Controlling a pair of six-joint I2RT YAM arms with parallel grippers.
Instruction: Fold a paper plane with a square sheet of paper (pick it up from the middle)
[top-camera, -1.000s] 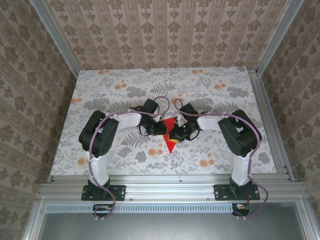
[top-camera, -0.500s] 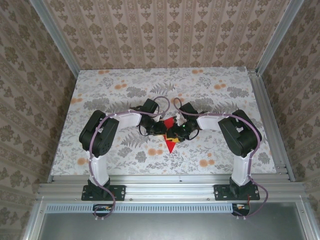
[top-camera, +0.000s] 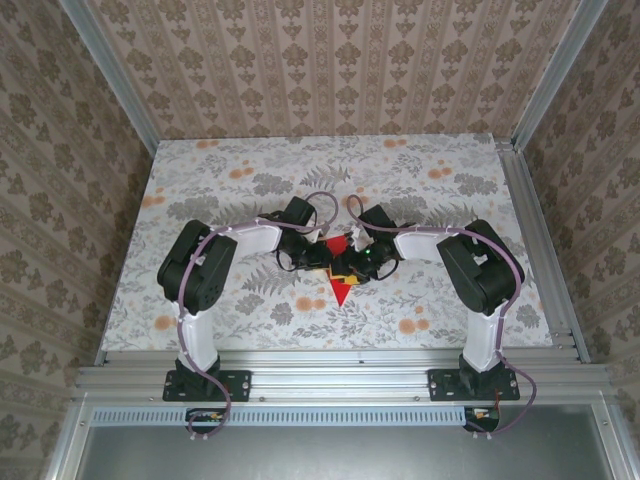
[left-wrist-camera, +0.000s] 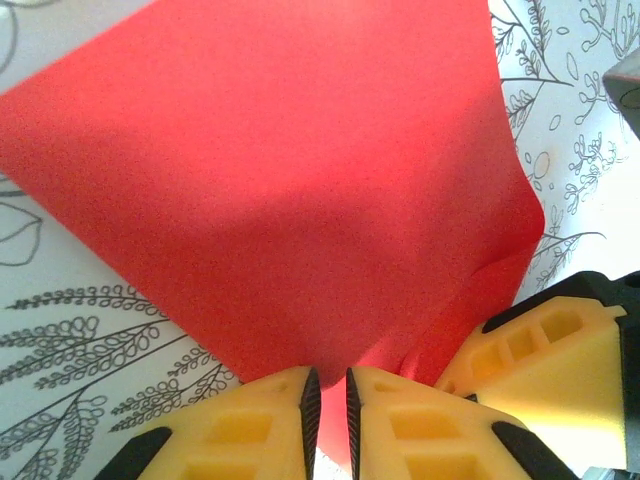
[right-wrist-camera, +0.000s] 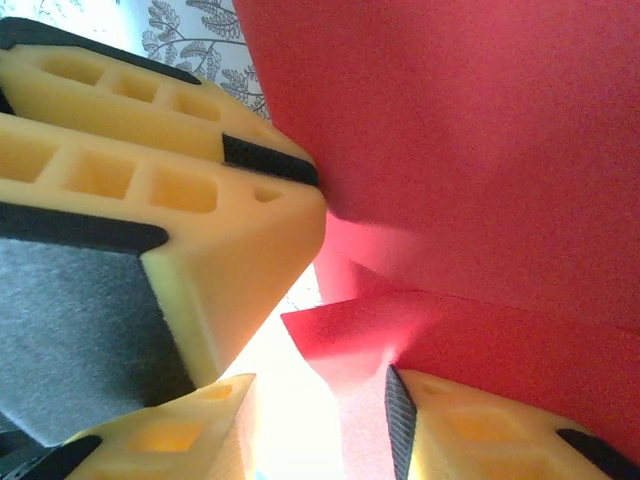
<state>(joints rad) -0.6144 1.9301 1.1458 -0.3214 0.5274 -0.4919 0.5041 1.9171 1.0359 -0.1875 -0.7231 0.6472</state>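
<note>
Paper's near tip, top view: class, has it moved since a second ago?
No. The paper stays pointing just right of the same orange flower.

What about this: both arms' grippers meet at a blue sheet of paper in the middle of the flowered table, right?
Not blue: the sheet of paper is red, as the left wrist view shows. The rest holds: the left gripper and right gripper meet at it in the middle of the flowered table.

Red paper (top-camera: 340, 291) mostly hidden under left fingers (left-wrist-camera: 250, 425) and right fingers (right-wrist-camera: 480, 430), creases too small to tell.
</note>
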